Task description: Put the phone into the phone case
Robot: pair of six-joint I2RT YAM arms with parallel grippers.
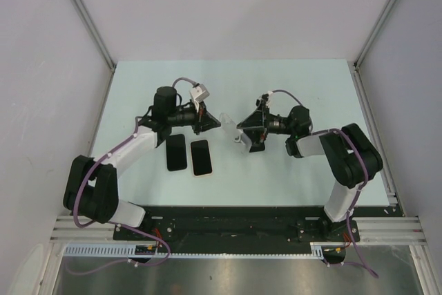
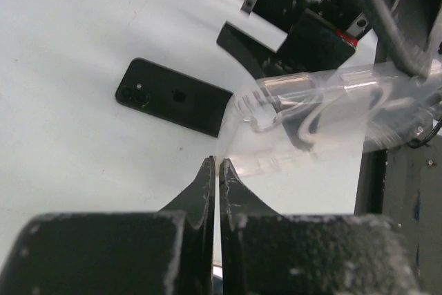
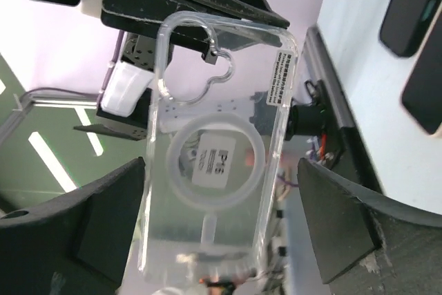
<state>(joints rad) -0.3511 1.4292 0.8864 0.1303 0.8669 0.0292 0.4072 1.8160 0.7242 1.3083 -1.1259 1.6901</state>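
Note:
A clear phone case (image 1: 227,120) hangs in the air between the two arms, above the table. My left gripper (image 1: 215,124) is shut on one edge of it; in the left wrist view the jaws (image 2: 218,160) pinch the thin rim of the case (image 2: 311,115). My right gripper (image 3: 219,164) stands open around the case (image 3: 214,164), with a gap on its right side. A black phone (image 2: 174,97) lies flat on the table, back up with its camera lenses showing. From above, two black slabs lie side by side: one (image 1: 201,157) and another (image 1: 177,152).
The light table (image 1: 290,177) is ringed by white walls and metal posts. The two arms' bases sit on the black rail (image 1: 228,222) at the near edge. In the right wrist view the two black slabs (image 3: 414,5) show at the upper right.

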